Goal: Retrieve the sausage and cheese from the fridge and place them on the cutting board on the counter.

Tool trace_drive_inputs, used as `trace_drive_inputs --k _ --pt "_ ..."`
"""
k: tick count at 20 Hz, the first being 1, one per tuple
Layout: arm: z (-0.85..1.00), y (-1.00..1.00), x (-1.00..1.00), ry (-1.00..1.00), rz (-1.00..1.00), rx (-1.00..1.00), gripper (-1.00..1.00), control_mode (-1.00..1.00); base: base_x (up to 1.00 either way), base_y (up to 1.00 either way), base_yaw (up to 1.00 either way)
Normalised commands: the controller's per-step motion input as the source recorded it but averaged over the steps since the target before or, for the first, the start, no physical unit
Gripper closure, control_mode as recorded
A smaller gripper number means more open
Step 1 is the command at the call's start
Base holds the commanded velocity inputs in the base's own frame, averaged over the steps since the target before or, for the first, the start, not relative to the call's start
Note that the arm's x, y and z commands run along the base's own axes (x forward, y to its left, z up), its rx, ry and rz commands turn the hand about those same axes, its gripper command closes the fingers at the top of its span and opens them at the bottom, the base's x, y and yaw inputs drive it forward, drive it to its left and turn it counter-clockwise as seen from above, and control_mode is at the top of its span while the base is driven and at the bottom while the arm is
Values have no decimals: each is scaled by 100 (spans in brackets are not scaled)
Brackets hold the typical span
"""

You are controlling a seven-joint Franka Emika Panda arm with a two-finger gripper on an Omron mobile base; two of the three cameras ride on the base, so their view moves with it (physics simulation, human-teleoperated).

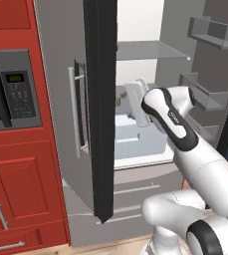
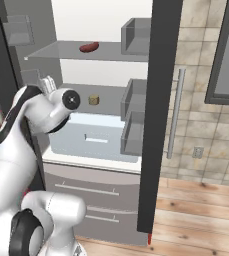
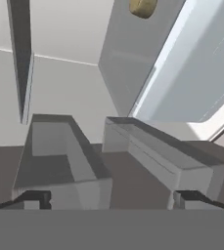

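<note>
The fridge (image 2: pixel 101 140) stands with both doors swung wide, their dark edges framing the opening: in the left base view one door edge runs down just left of the arm, and in the right base view the other door edge drops as a dark vertical bar right of the shelves. The arm reaches into that gap, and the gripper (image 3: pixel 111 199) sits inside the compartment with its jaws spread wide and nothing between them; in the hand view the two dark fingertips (image 3: pixel 33 199) stand well apart at the bottom, facing the grey door bins (image 3: pixel 64 161) and the interior wall. The sausage (image 2: pixel 89 47) lies on the upper glass shelf (image 2: pixel 61 52), near the shelf's middle and well above the wrist. The cheese (image 2: pixel 93 100) rests on the lower shelf just above the pale crisper drawer (image 2: pixel 93 137), a little to the right of the robot's wrist in the right base view; in the hand view it shows at the top edge, well apart from the fingertips. Open space lies between the two shelves and in front of the cheese. A microwave (image 1: pixel 11 89) sits in red cabinets (image 1: pixel 21 184) left of the fridge.
</note>
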Motion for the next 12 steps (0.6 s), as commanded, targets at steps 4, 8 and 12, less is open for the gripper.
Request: trace_drive_inputs --k 4,8,12 --pt "0 -6 76 -1 5 0 -100 -100 0 0 0" --pt "-3 9 89 -5 6 0 -100 -100 0 0 0" --pt "-2 33 69 -9 10 0 -100 -100 0 0 0"
